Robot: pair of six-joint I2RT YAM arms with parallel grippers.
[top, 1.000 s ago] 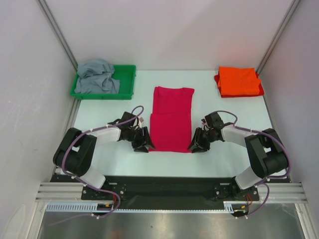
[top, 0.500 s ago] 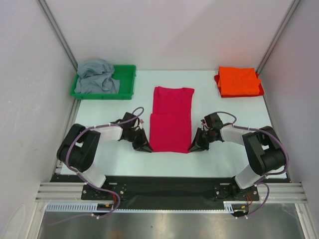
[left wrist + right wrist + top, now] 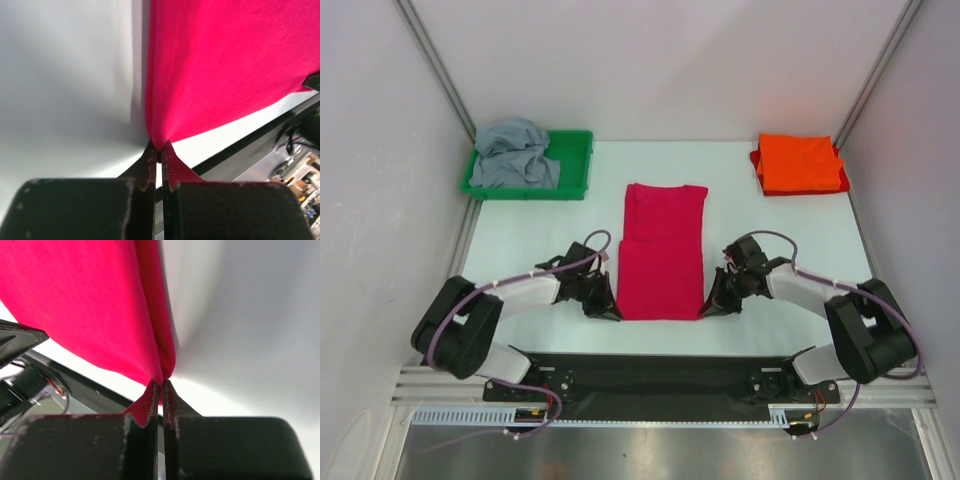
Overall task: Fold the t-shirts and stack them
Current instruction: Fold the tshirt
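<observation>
A crimson-pink t-shirt (image 3: 662, 262) lies folded into a long strip in the middle of the table. My left gripper (image 3: 608, 308) is shut on its near left corner, and the pinched cloth (image 3: 159, 141) shows between the tips in the left wrist view. My right gripper (image 3: 711, 307) is shut on the near right corner, where the cloth (image 3: 162, 375) bunches at the tips in the right wrist view. An orange t-shirt (image 3: 800, 163) lies folded at the back right. A grey t-shirt (image 3: 515, 153) sits crumpled in the green tray (image 3: 573, 165) at the back left.
The black front rail (image 3: 660, 365) runs just below the shirt's near edge. Grey walls and metal posts (image 3: 435, 70) close in the table on both sides.
Both grippers closed on the near corners of the crimson-pink shirt and pulled it a little toward the front edge. The orange and grey shirts stayed where they were.
</observation>
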